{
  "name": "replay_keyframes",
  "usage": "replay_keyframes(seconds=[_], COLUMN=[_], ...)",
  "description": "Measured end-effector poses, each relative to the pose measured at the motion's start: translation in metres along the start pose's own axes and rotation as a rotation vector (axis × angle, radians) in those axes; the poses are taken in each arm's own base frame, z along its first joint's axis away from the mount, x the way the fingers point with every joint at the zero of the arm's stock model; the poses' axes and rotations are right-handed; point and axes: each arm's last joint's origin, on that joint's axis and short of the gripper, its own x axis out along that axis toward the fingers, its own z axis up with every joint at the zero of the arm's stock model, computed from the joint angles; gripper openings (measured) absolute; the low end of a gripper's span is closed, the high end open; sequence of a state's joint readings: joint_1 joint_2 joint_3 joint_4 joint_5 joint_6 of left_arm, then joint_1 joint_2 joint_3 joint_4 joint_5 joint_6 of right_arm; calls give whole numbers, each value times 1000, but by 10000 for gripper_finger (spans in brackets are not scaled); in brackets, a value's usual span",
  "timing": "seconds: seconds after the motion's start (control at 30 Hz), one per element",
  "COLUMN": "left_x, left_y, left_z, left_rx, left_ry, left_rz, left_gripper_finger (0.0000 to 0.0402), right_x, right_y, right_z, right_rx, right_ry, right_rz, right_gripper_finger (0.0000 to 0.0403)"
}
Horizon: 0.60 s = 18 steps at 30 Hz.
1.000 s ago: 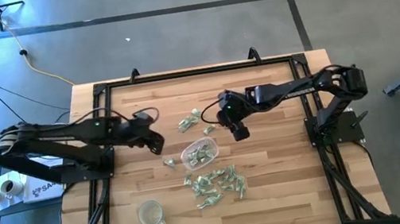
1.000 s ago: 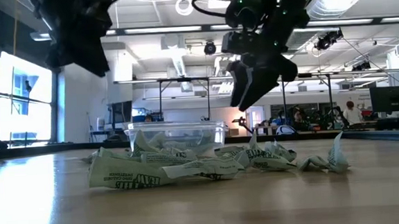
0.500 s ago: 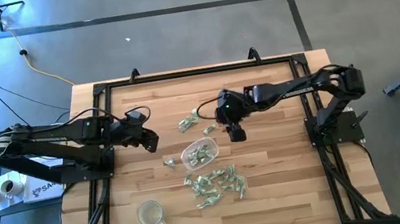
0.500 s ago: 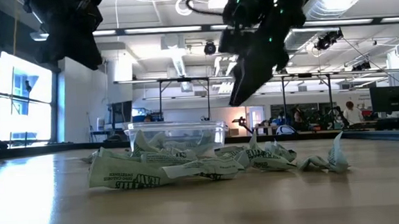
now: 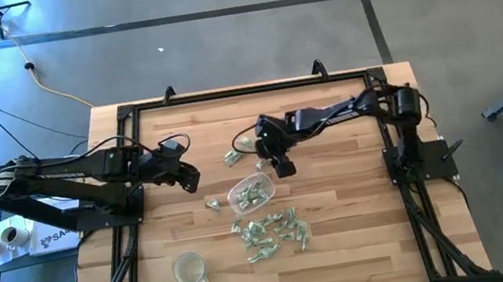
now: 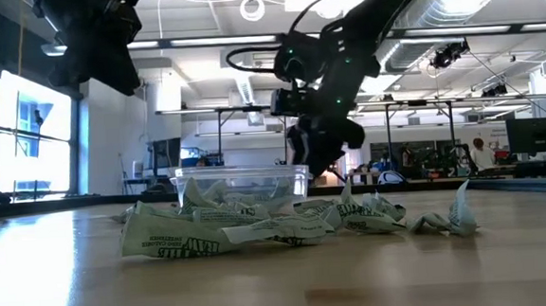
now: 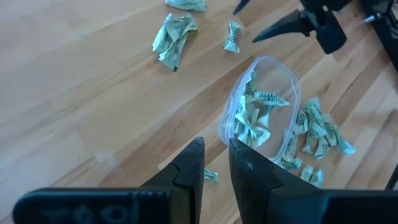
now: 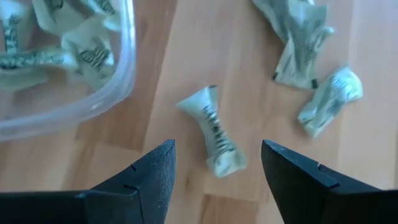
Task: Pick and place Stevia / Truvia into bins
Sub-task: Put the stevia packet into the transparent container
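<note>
The right gripper [image 8: 214,171] hangs low over the table with its fingers spread wide and empty, a single twisted sachet [image 8: 214,137] lying on the wood between them. That packet is white with green print, pinched at the waist like a bow, its long axis running slantwise across the gap between the fingers. Just beside it sits the clear tub [image 5: 251,194], a shallow rounded tray holding several crumpled green-and-white sachets [image 7: 255,115]. Two more packets [image 8: 311,56] lie on the bare wood a little beyond the lone one. A larger loose heap of sachets [image 5: 270,234] spreads on the near side of the tub, and a round clear cup [image 5: 189,269] stands near the table's near-left corner. The left gripper [image 5: 192,178] waits left of the tub, above the wooden table [image 5: 349,247], its fingers narrowly parted around nothing.
</note>
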<state>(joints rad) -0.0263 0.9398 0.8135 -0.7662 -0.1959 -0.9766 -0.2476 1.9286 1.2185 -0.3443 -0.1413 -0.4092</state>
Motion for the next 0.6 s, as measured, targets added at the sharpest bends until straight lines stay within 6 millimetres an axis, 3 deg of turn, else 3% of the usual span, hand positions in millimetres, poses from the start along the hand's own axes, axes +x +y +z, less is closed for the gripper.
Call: replay_keyframes(seconds=[0.17, 0.4, 0.6], left_x=[0, 0, 0], left_y=[0, 0, 1], left_z=[0, 0, 0], left_rx=[1, 2, 3], left_ry=[0, 1, 6], left_rz=[0, 2, 4], left_gripper_finger=[108, 108, 108], right_x=[4, 25, 27], right_y=[-8, -6, -9], right_z=[-2, -9, -10], right_rx=[0, -8, 68], right_ry=[-5, 23, 21], right_rz=[71, 86, 93], right_gripper_finger=[227, 222, 181])
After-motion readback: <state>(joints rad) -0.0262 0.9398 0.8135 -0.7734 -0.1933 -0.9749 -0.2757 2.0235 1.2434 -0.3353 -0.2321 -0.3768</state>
